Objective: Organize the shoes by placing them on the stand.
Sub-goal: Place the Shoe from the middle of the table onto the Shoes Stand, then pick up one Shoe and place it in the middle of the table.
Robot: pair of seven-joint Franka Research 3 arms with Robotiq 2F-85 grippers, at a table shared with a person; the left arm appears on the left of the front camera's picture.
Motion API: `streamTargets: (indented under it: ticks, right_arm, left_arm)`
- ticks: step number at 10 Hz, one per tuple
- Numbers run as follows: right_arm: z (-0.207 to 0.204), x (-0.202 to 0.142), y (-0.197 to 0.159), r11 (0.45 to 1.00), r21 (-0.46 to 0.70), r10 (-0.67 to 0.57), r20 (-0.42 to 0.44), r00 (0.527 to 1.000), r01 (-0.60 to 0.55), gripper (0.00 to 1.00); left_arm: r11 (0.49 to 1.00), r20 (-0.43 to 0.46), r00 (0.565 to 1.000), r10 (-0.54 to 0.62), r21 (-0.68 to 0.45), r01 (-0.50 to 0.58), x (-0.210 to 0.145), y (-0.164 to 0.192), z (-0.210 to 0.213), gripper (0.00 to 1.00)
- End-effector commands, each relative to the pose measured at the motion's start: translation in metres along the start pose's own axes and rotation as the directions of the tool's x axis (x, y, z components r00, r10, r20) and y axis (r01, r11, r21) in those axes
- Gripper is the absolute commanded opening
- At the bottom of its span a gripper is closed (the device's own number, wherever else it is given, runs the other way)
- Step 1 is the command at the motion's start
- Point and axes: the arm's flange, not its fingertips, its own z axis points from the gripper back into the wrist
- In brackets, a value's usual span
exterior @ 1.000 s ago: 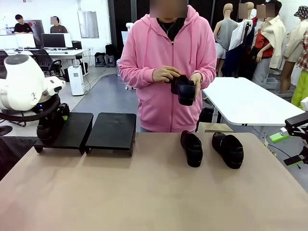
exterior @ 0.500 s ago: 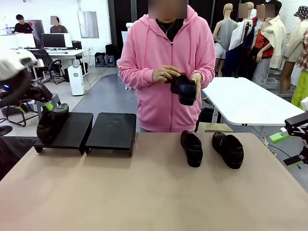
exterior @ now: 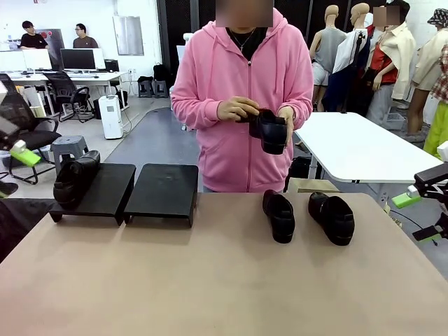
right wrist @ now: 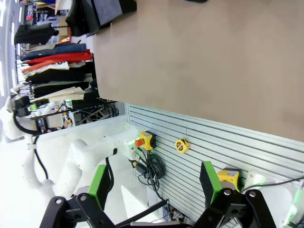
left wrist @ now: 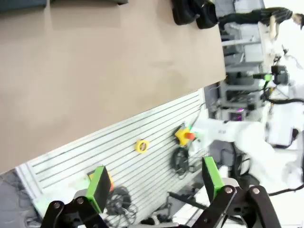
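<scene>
One black glossy shoe (exterior: 75, 179) lies on the left platform of the black stand (exterior: 164, 192); the right platform is bare. Two more shoes (exterior: 280, 215) (exterior: 332, 218) sit side by side on the table's far right. The person in the pink hoodie holds the fourth shoe (exterior: 270, 131) in both hands at chest height. My left gripper (exterior: 19, 162) hangs at the picture's left edge, apart from the stand, and is open with nothing in it (left wrist: 154, 185). My right gripper (exterior: 418, 217) stays off the table's right edge, also open and holding nothing (right wrist: 153, 185).
The tan table (exterior: 210, 280) has wide free room across its middle and front. A white table (exterior: 357, 147) stands behind at the right. The left wrist view shows the tabletop (left wrist: 95, 61) and the pair of shoes (left wrist: 194, 12) at its top edge.
My left arm has let go of the shoe on the left platform and drawn back up and to the left, away from the stand. The right arm and the person have hardly moved.
</scene>
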Motion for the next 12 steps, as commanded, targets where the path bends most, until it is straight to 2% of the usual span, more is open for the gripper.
streamTargets:
  ticks: [1, 2, 3, 4, 12]
  right_arm:
    - [0.002, 0.002, 0.002, 0.999, 0.029, 0.025, 0.005, 1.000, -0.025, 1.00]
    - [0.002, 0.002, 0.002, 0.999, 0.029, 0.025, 0.005, 1.000, -0.025, 1.00]
    - [0.002, 0.002, 0.002, 0.999, 0.029, 0.025, 0.005, 1.000, -0.025, 1.00]
    - [0.002, 0.002, 0.002, 0.999, 0.029, 0.025, 0.005, 1.000, -0.025, 1.00]
    - [0.002, 0.002, 0.002, 0.999, 0.029, 0.025, 0.005, 1.000, -0.025, 1.00]
  left_arm:
    - [0.984, 0.137, 0.979, 0.148, -0.121, -0.131, -0.005, 0.034, -0.013, 1.00]
    - [0.957, 0.164, 0.961, 0.221, -0.228, -0.181, -0.001, 0.049, -0.018, 1.00]
    - [0.934, 0.145, 0.960, 0.239, -0.305, -0.186, 0.006, 0.057, -0.020, 1.00]
    - [0.980, 0.094, 0.982, 0.166, -0.125, -0.154, -0.007, 0.045, -0.006, 1.00]
    - [0.980, 0.094, 0.982, 0.166, -0.125, -0.154, -0.007, 0.045, -0.006, 1.00]
